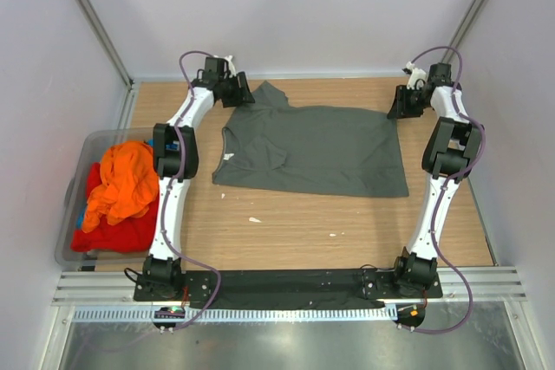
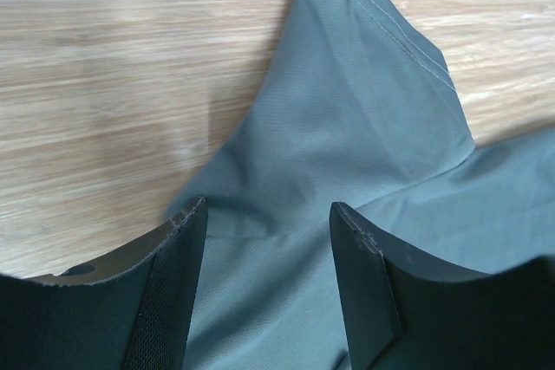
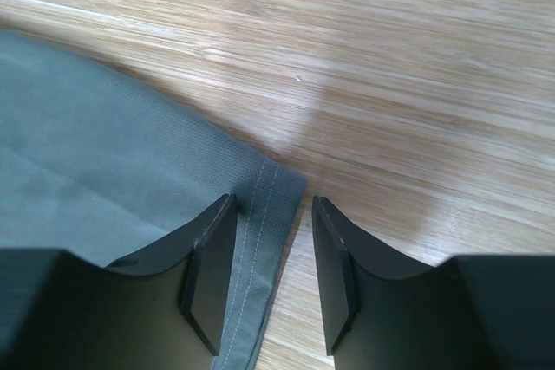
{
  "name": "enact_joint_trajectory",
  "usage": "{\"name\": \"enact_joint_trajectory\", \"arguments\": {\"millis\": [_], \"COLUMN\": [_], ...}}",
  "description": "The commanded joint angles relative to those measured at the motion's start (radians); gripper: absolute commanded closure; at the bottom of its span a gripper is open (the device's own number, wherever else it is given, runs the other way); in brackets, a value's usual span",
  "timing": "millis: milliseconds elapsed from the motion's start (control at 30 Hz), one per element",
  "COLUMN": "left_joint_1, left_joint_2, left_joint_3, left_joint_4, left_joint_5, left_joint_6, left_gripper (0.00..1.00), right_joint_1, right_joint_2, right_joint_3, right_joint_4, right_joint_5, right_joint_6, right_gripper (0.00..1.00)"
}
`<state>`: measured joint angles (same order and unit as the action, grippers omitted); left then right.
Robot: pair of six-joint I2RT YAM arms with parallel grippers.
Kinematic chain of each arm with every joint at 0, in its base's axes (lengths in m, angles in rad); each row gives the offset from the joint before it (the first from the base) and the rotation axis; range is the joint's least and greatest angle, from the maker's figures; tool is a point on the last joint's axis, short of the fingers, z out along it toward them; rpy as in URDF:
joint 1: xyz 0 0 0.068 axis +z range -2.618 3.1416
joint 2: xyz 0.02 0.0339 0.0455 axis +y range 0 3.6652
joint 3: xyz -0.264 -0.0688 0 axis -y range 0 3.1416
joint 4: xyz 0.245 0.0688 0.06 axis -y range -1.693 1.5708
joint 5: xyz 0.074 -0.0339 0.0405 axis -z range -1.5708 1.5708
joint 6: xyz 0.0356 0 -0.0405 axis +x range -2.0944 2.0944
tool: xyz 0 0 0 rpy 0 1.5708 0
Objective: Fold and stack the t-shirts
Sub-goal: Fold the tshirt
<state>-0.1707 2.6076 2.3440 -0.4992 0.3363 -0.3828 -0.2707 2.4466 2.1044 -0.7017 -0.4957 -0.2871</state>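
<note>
**Mia:** Where is the dark grey-green t-shirt [image 1: 312,149]?

**Ben:** It lies flat on the wooden table [image 1: 286,223], out in the middle, between the two arms. Its neck is on the left side and its bottom edge is on the right side.

**Mia:** What is the left gripper [image 1: 236,91] doing?

**Ben:** It is at the far left of the shirt, right by a sleeve. In its own camera the left gripper [image 2: 267,214] has its jaws wide apart. The shirt [image 2: 347,127] lies flat between them, and the sleeve sticks out in front like a pointy wing. The cloth is not squeezed.

**Mia:** And the right gripper [image 1: 403,103]?

**Ben:** It is at the far right corner of the shirt. Up close, the right gripper [image 3: 273,205] has its jaws apart too, but the gap is smaller. The corner of the shirt [image 3: 104,145], the bit with the stitched edge, pokes into that gap. One finger [image 3: 212,257] sits over the cloth and the other is over the bare table [image 3: 416,84]. (I cannot tell if the finger touches the cloth.)

**Mia:** Are there more shirts?

**Ben:** Yes. An orange t-shirt [image 1: 121,179] is bunched up on a red t-shirt [image 1: 113,231] in the grey bin [image 1: 82,149] on the left, well away from both grippers.
</note>
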Motion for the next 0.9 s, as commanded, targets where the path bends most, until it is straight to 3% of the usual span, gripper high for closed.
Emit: {"name": "enact_joint_trajectory", "arguments": {"millis": [0,233,333,467,600,867], "left_joint_1": [0.0,0.008,0.014,0.023,0.025,0.023], "left_joint_2": [-0.102,-0.141,-0.104,-0.045,0.003,0.075], "left_joint_3": [-0.028,-0.055,-0.016,0.049,0.066,0.095], "left_joint_4": [0.077,0.11,0.084,0.062,0.057,0.062], "left_joint_5": [0.054,0.001,-0.029,-0.026,-0.002,0.043], "left_joint_6": [0.009,0.028,0.048,0.05,0.05,0.039], "left_gripper": [0.4,0.41,0.41,0.4,0.41,0.41], "right_joint_1": [-0.002,-0.002,-0.002,-0.002,-0.002,-0.002], "right_joint_2": [0.003,0.015,0.017,0.02,0.035,0.035], "right_joint_3": [0.035,0.039,0.039,0.046,0.063,0.062], "right_joint_4": [0.033,0.039,0.044,0.05,0.051,0.077], "right_joint_5": [-0.053,-0.072,-0.057,-0.044,-0.052,-0.073], "right_joint_6": [-0.038,-0.055,-0.057,-0.058,-0.052,-0.032], "right_gripper": [0.55,0.66,0.67,0.56,0.56,0.67]}}
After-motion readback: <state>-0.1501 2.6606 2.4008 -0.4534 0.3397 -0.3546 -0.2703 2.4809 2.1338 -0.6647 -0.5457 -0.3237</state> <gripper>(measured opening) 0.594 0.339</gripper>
